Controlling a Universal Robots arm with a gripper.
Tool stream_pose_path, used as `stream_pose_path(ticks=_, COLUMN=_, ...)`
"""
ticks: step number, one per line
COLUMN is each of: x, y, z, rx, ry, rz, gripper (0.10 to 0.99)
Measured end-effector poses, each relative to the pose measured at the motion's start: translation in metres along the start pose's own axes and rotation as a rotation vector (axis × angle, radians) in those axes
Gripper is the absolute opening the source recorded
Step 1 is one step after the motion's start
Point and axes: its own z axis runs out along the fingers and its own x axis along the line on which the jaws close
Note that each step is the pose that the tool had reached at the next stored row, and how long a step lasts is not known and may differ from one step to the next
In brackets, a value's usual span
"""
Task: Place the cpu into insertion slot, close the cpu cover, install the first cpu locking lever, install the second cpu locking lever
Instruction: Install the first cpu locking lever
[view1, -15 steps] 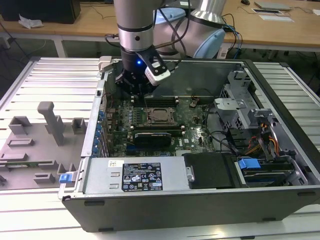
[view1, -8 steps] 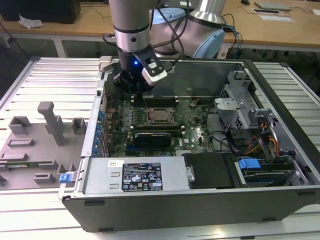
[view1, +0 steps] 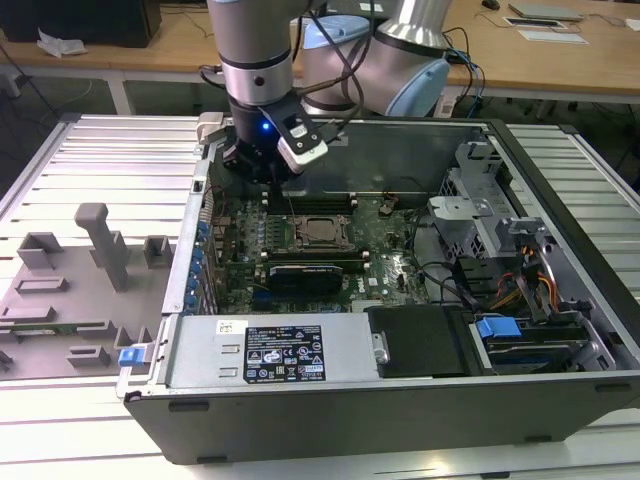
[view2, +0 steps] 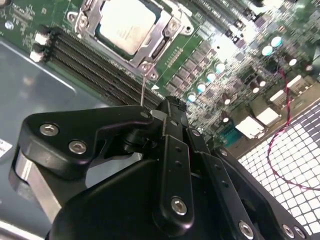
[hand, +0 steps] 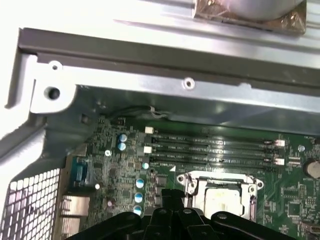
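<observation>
The cpu lies flat in the insertion slot on the green motherboard, silvery top up. The cpu cover is folded down around it as a metal frame. A thin wire locking lever rises from the socket's corner toward my gripper. The black fingertips meet in a point right beside the lever's upper end; they do not pinch it. In the exterior view my gripper hangs over the board's far left part, just behind the socket. The first wrist view has the cpu close to the gripper.
Long black memory slots run beside the socket, near the case's back wall. A black card, the power supply and a drive cage crowd the case. A grey fixture tray lies at the exterior view's left.
</observation>
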Motion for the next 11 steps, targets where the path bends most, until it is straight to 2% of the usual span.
stream_pose_path(ticks=1, x=0.0007, y=0.0001, z=-0.0001, rx=-0.008, ry=-0.0030, rz=0.000, gripper=0.106)
stream_pose_path(ticks=3, x=0.0025, y=0.0003, z=-0.0002, rx=-0.039, ry=-0.0129, rz=0.003, gripper=0.106)
stream_pose_path(ticks=4, x=0.0028, y=0.0003, z=-0.0002, rx=-0.050, ry=-0.0160, rz=0.004, gripper=0.106)
stream_pose_path(ticks=5, x=0.0030, y=0.0004, z=-0.0003, rx=-0.068, ry=-0.0211, rz=0.005, gripper=0.106)
stream_pose_path(ticks=6, x=0.0031, y=0.0003, z=-0.0003, rx=-0.076, ry=-0.0235, rz=0.005, gripper=0.106)
stream_pose_path(ticks=8, x=0.0032, y=0.0003, z=0.0001, rx=-0.084, ry=-0.0260, rz=0.006, gripper=0.106)
stream_pose_path(ticks=11, x=0.0010, y=0.0000, z=0.0006, rx=-0.085, ry=-0.0259, rz=0.006, gripper=0.106)
